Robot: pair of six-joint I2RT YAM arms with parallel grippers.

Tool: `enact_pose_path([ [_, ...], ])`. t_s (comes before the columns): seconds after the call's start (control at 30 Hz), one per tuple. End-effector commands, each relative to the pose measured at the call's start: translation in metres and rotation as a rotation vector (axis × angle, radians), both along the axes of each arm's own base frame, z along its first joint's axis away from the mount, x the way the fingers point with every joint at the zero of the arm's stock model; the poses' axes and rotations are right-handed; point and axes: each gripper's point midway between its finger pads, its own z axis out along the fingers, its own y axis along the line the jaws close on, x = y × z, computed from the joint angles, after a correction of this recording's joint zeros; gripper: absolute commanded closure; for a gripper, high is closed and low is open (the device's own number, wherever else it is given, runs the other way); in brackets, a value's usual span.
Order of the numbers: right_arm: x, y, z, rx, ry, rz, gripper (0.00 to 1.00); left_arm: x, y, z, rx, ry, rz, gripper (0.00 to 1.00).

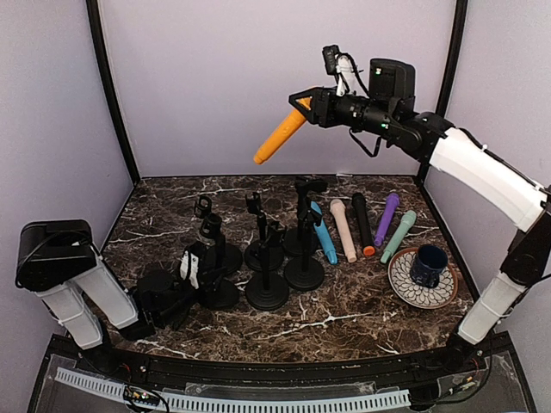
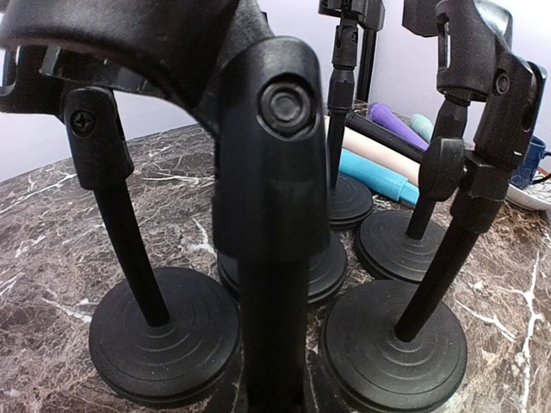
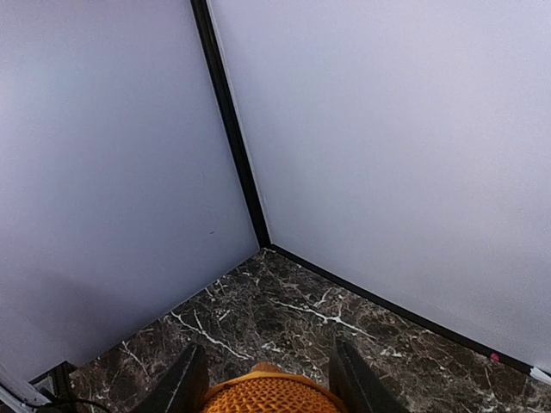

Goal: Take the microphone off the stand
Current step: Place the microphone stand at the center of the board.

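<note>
Currently, nearest you, the left fingers [image 1: 193,268] are sitting clenched low among the stands [image 1: 268,295], at the near left of the tabletop [image 1: 362,320]. No view is showing whether they are pinching a stem or merely pressing against one. In the left wrist view a clip joint is filling the frame, so clearance there is looking very small. The stands are crowding together, bases close to one another, so any sideways pull of that arm is risking one toppled stand and a chain of falls.

Just beyond, to the right, a row of loose microphones [image 1: 343,231] is lying beside the stands. A plate [image 1: 403,291] carrying a mug [image 1: 428,264] is sitting near the row's right end. These are narrowing the free area where you are likely to be setting the load down.

Farthest back, high above the tabletop, the right fingers [image 3: 182,389] are grasping the orange microphone [image 1: 282,135], which is clear of every stand. They are holding it at its mesh head, with the long handle hanging out and down to the left. That off-centre hold is inviting the body to pivot or slip, and from this height a drop would be striking the stands or the tabletop. On any descent, you are also risking a sweep of the handle tip into the upright clips.
</note>
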Motion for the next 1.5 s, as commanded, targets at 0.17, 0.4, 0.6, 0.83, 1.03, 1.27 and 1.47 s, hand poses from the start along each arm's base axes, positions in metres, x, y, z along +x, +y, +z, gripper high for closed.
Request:
enact_pose_path([
  [0.17,0.002,-0.072,0.026,0.064,-0.069,-0.228,0.81,0.021,0.000,-0.011,0.103,-0.027,0.085,1.00],
  [0.4,0.002,-0.087,0.012,0.057,-0.040,-0.268,0.81,0.022,0.002,-0.014,0.100,-0.031,0.094,0.83],
  [0.6,0.004,-0.092,0.002,0.054,-0.024,-0.280,0.81,0.010,0.009,-0.019,0.128,0.016,0.063,0.53],
  [0.83,0.007,-0.108,-0.003,0.034,-0.016,-0.335,0.80,0.001,0.015,-0.026,0.189,0.055,0.033,0.43],
  [1.03,0.018,-0.151,-0.018,-0.014,0.025,-0.474,0.80,-0.006,0.019,-0.025,0.198,0.120,0.027,0.37],
  [1.27,0.034,-0.208,-0.065,-0.114,0.160,-0.652,0.80,-0.012,0.040,-0.023,0.212,0.175,0.084,0.30],
  [1.47,0.030,-0.229,-0.112,-0.301,0.295,-0.730,0.82,-0.021,0.046,-0.022,0.231,0.311,0.105,0.23],
])
